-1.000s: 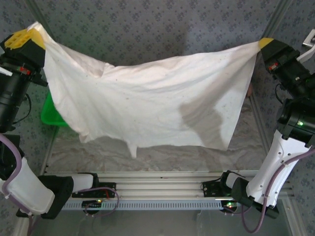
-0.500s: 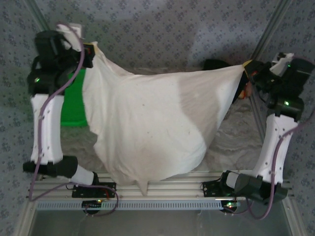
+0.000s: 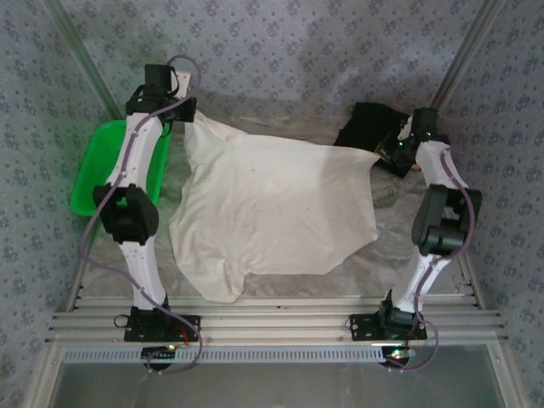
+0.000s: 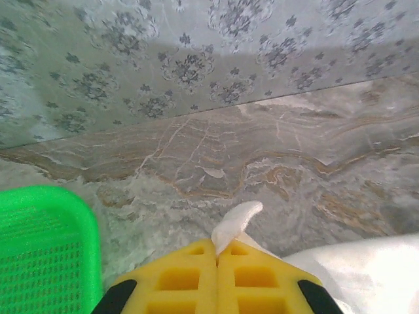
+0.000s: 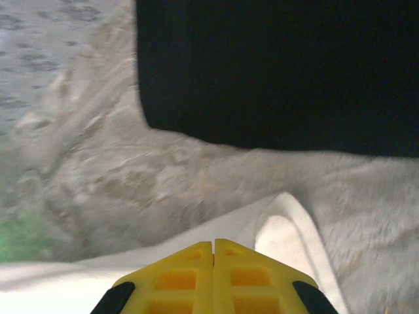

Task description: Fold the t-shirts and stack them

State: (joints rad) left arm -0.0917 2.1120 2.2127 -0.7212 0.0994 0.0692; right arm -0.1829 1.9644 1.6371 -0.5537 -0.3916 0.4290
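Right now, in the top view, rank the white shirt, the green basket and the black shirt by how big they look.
1. white shirt, by far the largest.
2. green basket.
3. black shirt.
The last two are both partly hidden, so their order is less sure.

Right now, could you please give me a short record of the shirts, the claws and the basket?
white shirt: spread on the table, unfolded
black shirt: far right, beyond the white shirt
left claw: shut on white shirt's far-left corner
right claw: shut on its far-right corner
basket: green, at table's left
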